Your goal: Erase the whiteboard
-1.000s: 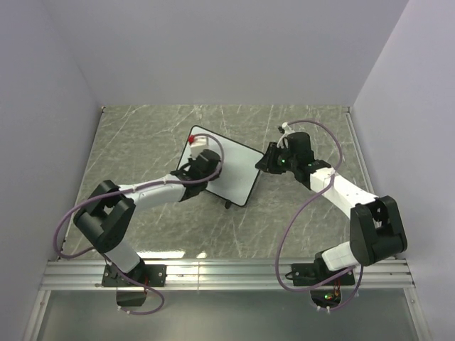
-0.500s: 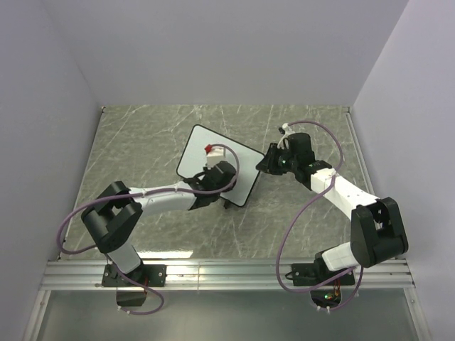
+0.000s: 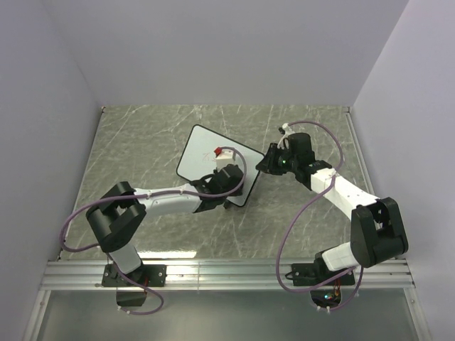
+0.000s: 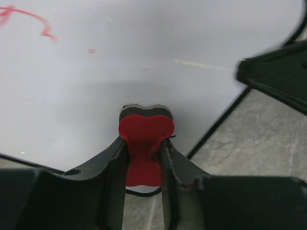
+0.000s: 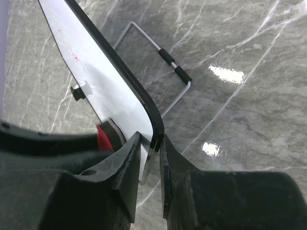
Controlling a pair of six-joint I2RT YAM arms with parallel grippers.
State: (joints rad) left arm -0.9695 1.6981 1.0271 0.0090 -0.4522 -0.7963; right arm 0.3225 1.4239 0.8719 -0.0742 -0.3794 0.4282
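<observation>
The whiteboard (image 3: 201,151) is a white panel with a thin black rim, standing tilted in the middle of the table. My left gripper (image 3: 220,158) is shut on a small red bow-shaped eraser (image 4: 146,128), whose pad presses flat on the white face (image 4: 144,62). A red scribble (image 4: 29,17) and faint red specks remain at the upper left of that view. My right gripper (image 5: 150,146) is shut on the board's black right edge (image 5: 144,103), one finger on each side; from above it (image 3: 264,162) sits at the board's right rim.
A bent wire stand (image 5: 165,60) with black sleeves lies on the grey marble table (image 3: 142,135) behind the board. Grey walls close in the left, back and right sides. A metal rail (image 3: 227,270) runs along the near edge.
My left gripper has slid the eraser across the board from about its middle toward the lower right. The right gripper has kept its place on the rim.
</observation>
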